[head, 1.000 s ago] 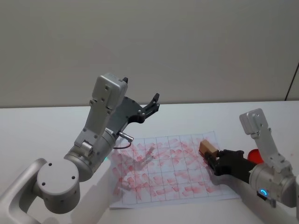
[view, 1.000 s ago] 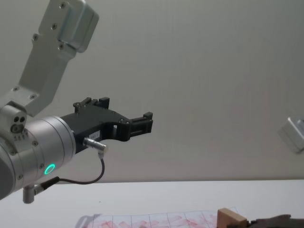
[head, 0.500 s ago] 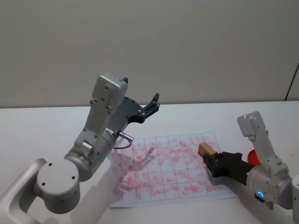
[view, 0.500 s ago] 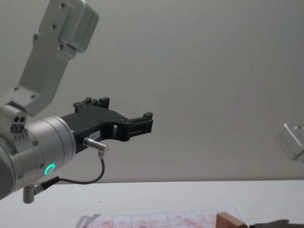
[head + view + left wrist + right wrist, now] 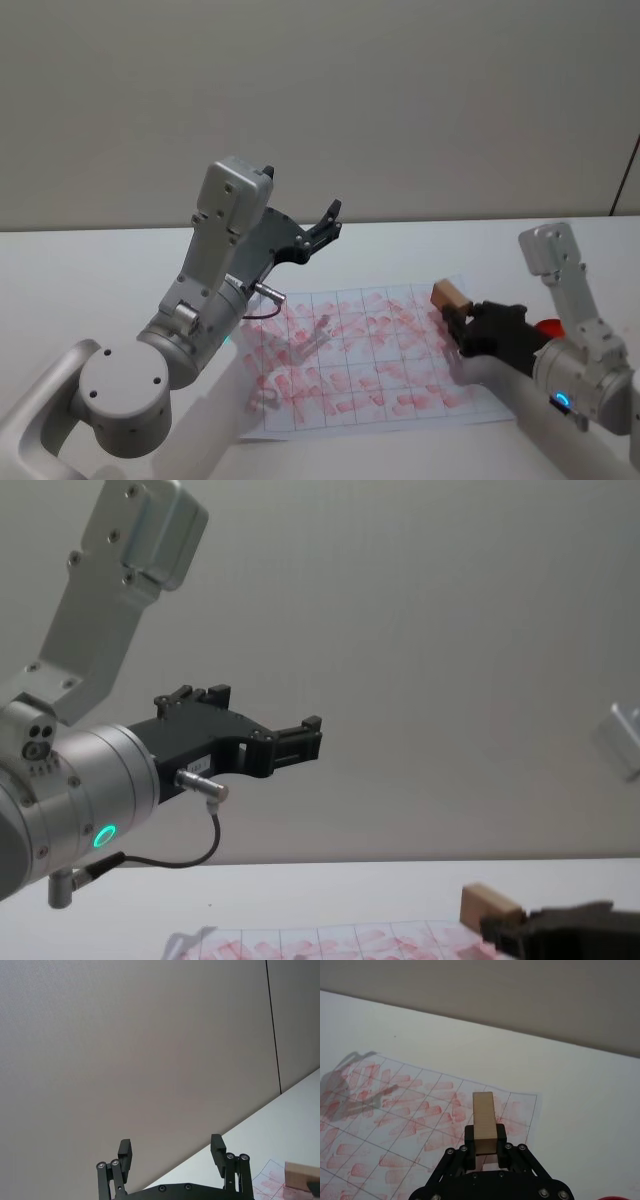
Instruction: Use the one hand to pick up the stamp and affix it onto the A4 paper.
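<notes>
Stamping step: right gripper (image 5: 485, 1146) fingers clamped on stamp (image 5: 484, 1119), poised over A4 paper (image 5: 350, 375) near its 2 o'clock corner, then probably lift away from the paper; left gripper (image 5: 172, 1152) parked high around 11 o'clock, fingers apart.

The stamp (image 5: 449, 296), clamped in the right gripper (image 5: 458, 318), has been raised clear of the paper (image 5: 360, 372) after being pressed lower half a second ago, and shifted slightly toward the sheet's far right corner.

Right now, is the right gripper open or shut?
Shut: right gripper clamps the stamp between its jaws; left gripper parked, raised, open.
</notes>
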`<state>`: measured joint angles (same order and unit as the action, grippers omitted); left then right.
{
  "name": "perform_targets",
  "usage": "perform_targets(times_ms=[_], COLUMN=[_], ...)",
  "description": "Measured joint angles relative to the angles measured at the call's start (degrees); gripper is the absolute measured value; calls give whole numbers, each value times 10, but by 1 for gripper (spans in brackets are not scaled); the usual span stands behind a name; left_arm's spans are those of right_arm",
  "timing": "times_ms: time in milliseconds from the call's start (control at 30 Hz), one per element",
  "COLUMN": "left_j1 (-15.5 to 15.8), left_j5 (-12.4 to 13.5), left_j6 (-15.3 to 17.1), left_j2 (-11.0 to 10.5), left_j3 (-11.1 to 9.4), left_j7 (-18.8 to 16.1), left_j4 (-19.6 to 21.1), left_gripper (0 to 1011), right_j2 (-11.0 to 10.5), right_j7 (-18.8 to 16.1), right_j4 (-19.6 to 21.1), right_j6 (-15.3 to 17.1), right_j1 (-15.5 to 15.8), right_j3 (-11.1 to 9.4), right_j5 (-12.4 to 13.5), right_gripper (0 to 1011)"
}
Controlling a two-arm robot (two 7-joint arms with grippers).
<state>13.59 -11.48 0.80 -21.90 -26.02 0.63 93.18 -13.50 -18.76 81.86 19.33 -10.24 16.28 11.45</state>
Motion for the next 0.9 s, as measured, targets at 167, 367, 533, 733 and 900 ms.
perform_targets(times_ms=[167, 367, 533, 733, 900], left_j1=[0, 0, 0, 0, 0], left_j5=[0, 0, 0, 0, 0], left_j6=[0, 0, 0, 0, 0], left_j2=[0, 0, 0, 0, 0], left_j3=[0, 0, 0, 0, 0], left_j7=[0, 0, 0, 0, 0], left_j4=[0, 0, 0, 0, 0], left_gripper=[1001, 1001, 1001, 1001, 1001], right_j2=[-6, -21, -37, -59, -71], right_j7=[9, 28, 48, 78, 96], right_j4=[23, 69, 107, 147, 164], right_j6=[-16, -28, -29, -20, -13], right_j1=[3, 17, 38, 73, 97], right_j3=[-5, -18, -28, -43, -51], right_j5=[2, 12, 27, 50, 65], right_gripper=[214, 216, 216, 216, 216])
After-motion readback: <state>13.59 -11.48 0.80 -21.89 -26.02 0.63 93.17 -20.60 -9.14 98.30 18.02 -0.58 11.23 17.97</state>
